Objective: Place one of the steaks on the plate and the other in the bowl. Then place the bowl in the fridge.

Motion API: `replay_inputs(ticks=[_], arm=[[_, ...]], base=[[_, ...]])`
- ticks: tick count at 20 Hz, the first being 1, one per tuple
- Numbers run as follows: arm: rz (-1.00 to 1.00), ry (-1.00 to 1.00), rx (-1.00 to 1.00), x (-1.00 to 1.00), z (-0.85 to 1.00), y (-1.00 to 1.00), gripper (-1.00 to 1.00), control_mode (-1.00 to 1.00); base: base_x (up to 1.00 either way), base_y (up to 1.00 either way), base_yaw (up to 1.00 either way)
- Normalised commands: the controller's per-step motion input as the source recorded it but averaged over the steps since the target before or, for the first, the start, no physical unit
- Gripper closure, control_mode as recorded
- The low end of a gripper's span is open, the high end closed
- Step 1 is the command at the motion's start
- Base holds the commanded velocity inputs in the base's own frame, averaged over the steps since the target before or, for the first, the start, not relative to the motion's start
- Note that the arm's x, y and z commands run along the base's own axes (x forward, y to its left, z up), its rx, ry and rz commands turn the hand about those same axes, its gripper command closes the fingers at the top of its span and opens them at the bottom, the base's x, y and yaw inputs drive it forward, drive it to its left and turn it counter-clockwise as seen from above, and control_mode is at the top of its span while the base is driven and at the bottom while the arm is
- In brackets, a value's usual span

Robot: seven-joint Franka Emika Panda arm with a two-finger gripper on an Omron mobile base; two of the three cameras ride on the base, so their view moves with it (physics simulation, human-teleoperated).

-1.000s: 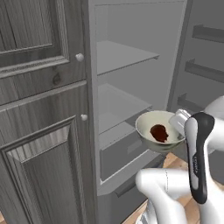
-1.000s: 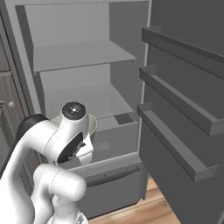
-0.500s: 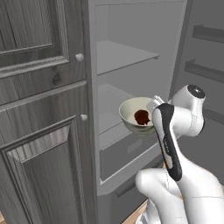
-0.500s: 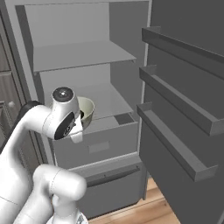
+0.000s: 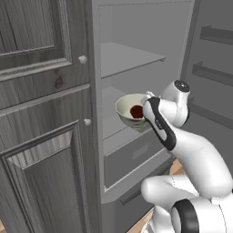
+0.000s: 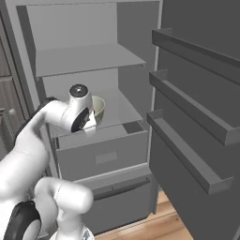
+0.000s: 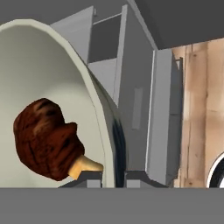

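Bowl with steak arrives at the open fridge

The claw (image 7: pixel 114 178) is closed on the rim of the bowl (image 5: pixel 131 110), holding it in the air at the front edge of the middle shelf (image 6: pixel 117 108) of the fridge (image 6: pixel 93 61); moving it further in and setting it down remain. The hand view shows the dark steak (image 7: pixel 46 139) inside, which the right view hides.

The white arm rises from the base, bends at a dark-jointed elbow and reaches forward and to its left at mid height. The gripper (image 7: pixel 114 177) is clamped on the rim of the bowl (image 5: pixel 129 109), one finger (image 7: pixel 87 178) inside the wall and the other outside, carrying it level.
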Motion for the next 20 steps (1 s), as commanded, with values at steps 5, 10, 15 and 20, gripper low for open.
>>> replay_inputs(ticks=[5, 10, 15, 20], arm=[[0.17, 0.0, 0.0, 0.99, -0.07, -0.06, 1.0, -1.0], [0.13, 0.0, 0.0, 0.92, -0.14, 0.0, 1.0, -1.0], [0.02, 0.01, -0.02, 0.66, -0.2, 0.17, 1.0, -1.0], [0.0, 0.02, -0.01, 0.39, -0.22, 0.01, 1.0, -1.0]], base=[[0.0, 0.0, 0.0], [0.0, 0.0, 0.0], [0.0, 0.0, 0.0], [0.0, 0.0, 0.0]])
